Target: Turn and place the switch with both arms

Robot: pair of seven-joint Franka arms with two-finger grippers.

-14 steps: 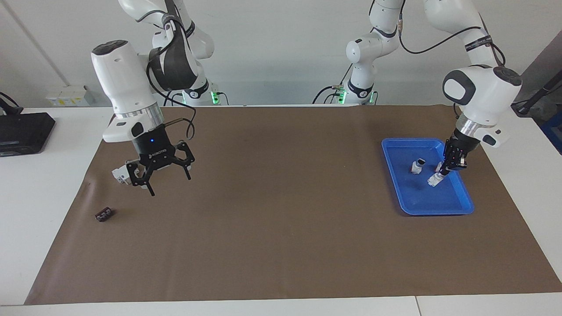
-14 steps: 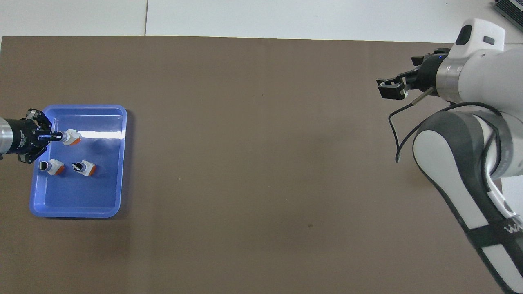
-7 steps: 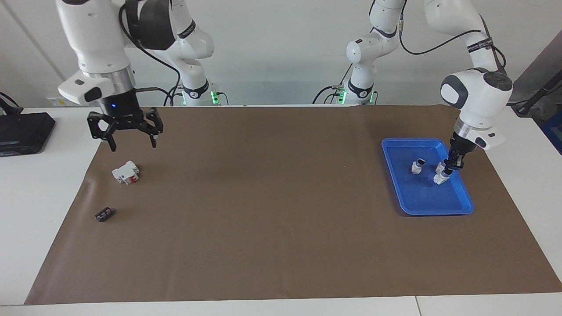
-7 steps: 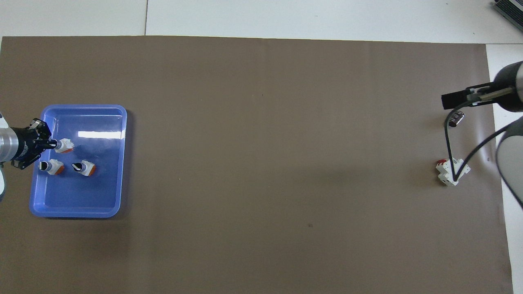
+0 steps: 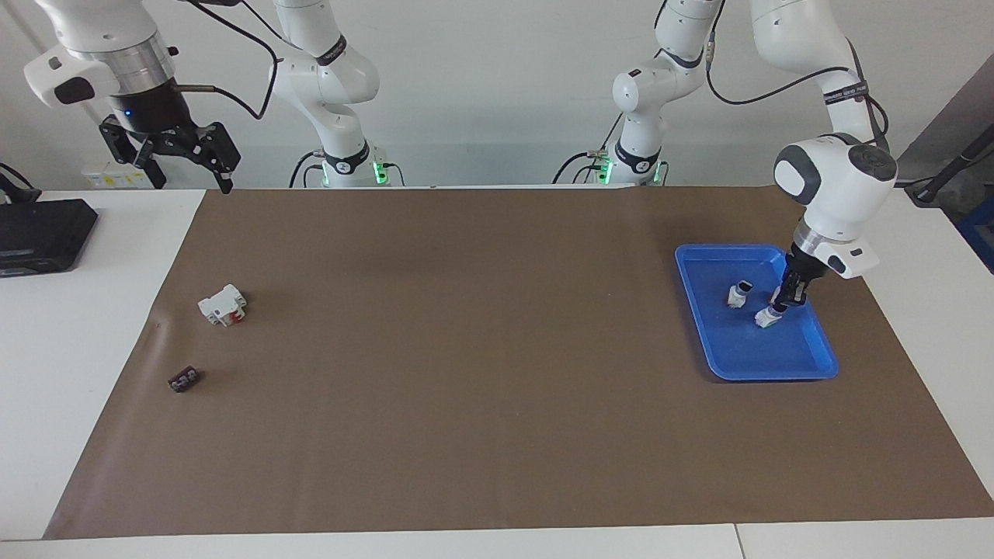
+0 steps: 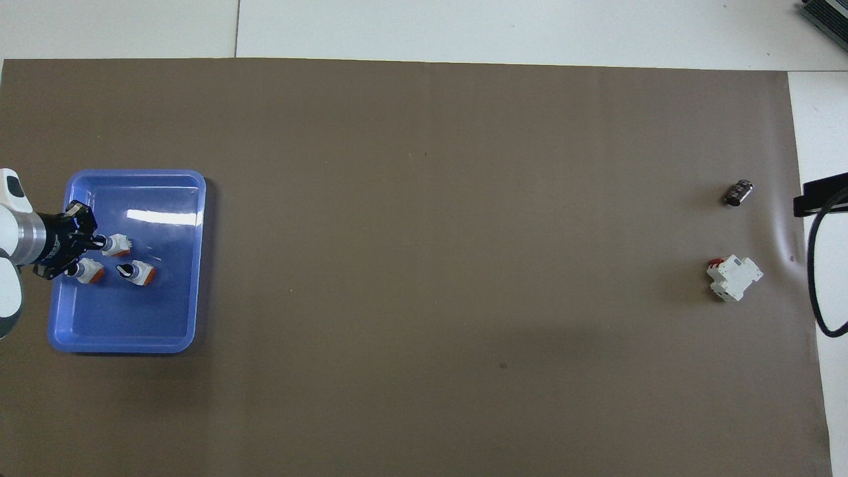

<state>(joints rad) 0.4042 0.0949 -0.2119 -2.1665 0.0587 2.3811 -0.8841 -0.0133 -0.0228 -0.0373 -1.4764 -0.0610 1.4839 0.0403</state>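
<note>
- The left gripper [image 5: 783,301] is down inside the blue tray [image 5: 808,365], its fingers clenched on the dark knob end of the switch [image 5: 767,316].
- The switch [image 6: 118,245] is a small white piece with an orange end; it sits tilted in that grip over the tray floor, and whether it touches the floor cannot be told.
- Two more switches lie in the same tray: one [image 6: 87,271] just beside the left gripper [image 6: 93,244] and nearer to the robots than the held one, the other [image 6: 136,272] next to it, toward the tray's middle.
- The tray [image 6: 132,334] lies on the brown mat [image 5: 481,373] close to the table edge at the left arm's end, about midway between the robots' edge and the edge farthest from them.
- The right gripper [image 5: 183,159] hangs high in the air with its fingers spread and nothing in them, over the table edge at the right arm's end, about midway along it.
- A white block with a red part [image 5: 222,305] lies on the mat near the right arm's edge of the table.
- A small dark part [image 5: 183,380] lies farther from the robots than that block, also near that edge.
</note>
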